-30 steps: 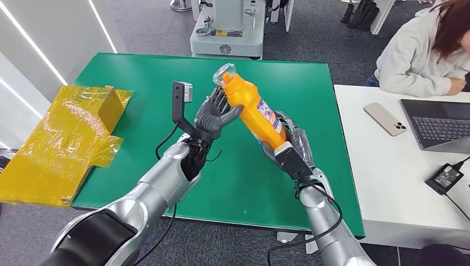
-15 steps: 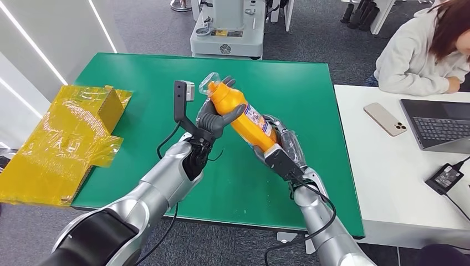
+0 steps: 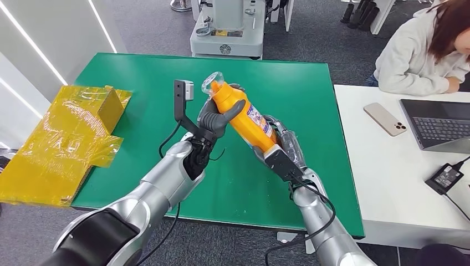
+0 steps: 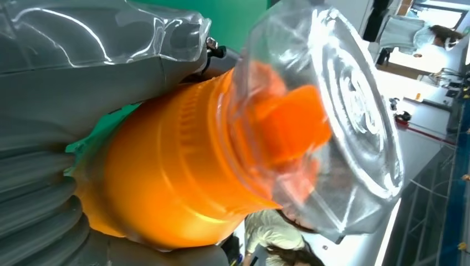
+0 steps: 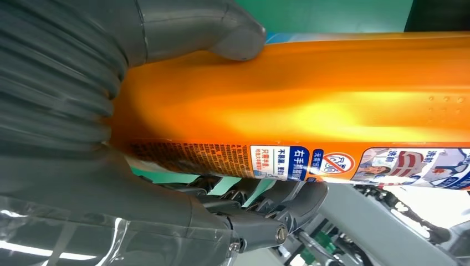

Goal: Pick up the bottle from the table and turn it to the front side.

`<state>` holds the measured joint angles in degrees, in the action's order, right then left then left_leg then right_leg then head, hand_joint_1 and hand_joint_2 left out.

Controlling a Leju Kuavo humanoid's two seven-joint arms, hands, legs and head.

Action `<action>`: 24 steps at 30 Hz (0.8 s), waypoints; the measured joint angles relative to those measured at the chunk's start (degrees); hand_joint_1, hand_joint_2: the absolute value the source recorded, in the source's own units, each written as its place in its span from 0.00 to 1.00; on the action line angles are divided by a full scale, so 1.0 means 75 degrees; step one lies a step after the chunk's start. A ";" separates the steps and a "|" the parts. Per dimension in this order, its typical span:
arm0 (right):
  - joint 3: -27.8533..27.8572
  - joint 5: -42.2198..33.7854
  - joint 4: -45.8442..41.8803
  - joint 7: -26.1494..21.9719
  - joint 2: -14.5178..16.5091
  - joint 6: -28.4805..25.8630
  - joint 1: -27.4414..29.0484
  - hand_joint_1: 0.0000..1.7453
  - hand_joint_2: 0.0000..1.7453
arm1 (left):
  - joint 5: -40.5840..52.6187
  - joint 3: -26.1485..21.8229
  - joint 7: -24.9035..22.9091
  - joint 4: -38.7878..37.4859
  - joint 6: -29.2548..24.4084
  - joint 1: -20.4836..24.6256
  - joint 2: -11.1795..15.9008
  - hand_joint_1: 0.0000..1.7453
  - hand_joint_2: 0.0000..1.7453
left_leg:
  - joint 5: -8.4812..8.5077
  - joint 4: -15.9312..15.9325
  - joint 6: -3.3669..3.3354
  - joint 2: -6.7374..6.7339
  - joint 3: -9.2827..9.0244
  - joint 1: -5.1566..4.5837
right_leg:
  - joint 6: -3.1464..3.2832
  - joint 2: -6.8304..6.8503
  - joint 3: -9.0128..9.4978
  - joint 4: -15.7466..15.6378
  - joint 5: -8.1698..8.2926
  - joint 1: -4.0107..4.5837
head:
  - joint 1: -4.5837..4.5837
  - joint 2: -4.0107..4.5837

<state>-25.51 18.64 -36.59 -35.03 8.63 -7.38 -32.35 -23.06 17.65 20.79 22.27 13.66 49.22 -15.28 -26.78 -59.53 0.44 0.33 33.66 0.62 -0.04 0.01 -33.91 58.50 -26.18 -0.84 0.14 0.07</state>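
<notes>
An orange bottle (image 3: 244,113) with a clear cap and a printed label is held slanted above the green table (image 3: 122,72), cap end up and away from me. My right hand (image 3: 280,147) grips its lower end; in the right wrist view its thumb (image 5: 221,33) presses the orange bottle (image 5: 332,105). My left hand (image 3: 213,119) wraps around the upper part just below the cap. The left wrist view has the bottle's shoulder (image 4: 166,172) and its clear cap (image 4: 332,111) close up against the left hand (image 4: 66,88).
A yellow wrapped box (image 3: 66,138) lies at the table's left edge. To the right stands a white desk (image 3: 377,183) with a phone (image 3: 384,118), a laptop (image 3: 438,124) and a charger (image 3: 445,177); a person (image 3: 427,50) sits there. A grey machine base (image 3: 227,33) stands behind the table.
The bottle stayed about where it was, at about the same slant. My left hand went from touching its side to wrapping around the upper part, while the right hand kept hold of the lower end.
</notes>
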 joint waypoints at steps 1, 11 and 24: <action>0.0000 -0.0001 0.0001 -0.0001 0.0000 -0.0020 0.0000 0.96 1.00 | -0.0024 -0.0002 -0.0011 0.0000 0.0020 0.0000 0.0001 1.00 1.00 | 0.0000 0.0000 0.0000 0.0000 0.0000 0.0000 | 0.0000 0.0000 0.0000 0.0000 0.0000 0.0000 | 0.0001 0.0000; 0.0051 -0.0157 0.0027 -0.0163 -0.0015 -0.0106 -0.0038 0.00 1.00 | -0.0206 -0.0010 -0.0032 -0.0015 0.0358 -0.0002 0.0039 1.00 1.00 | 0.0000 -0.0001 0.0000 -0.0001 0.0000 0.0000 | 0.0000 -0.0001 0.0000 0.0000 0.0000 0.0000 | -0.0001 0.0000; 0.0169 -0.0533 -0.0201 -0.0415 -0.0167 -0.0114 -0.0039 0.00 1.00 | -0.0152 -0.0010 0.0212 -0.0011 0.0203 -0.0017 0.0211 1.00 1.00 | 0.0000 -0.0001 0.0000 0.0000 0.0000 0.0000 | 0.0000 -0.0001 0.0000 0.0000 0.0000 0.0000 | -0.0001 0.0000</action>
<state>-24.24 14.64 -38.10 -38.15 7.38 -8.23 -32.65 -24.20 17.57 22.38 22.19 15.17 49.09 -13.69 -26.78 -59.54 0.44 0.33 33.67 0.62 -0.04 0.00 -33.92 58.50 -26.18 -0.84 0.13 0.07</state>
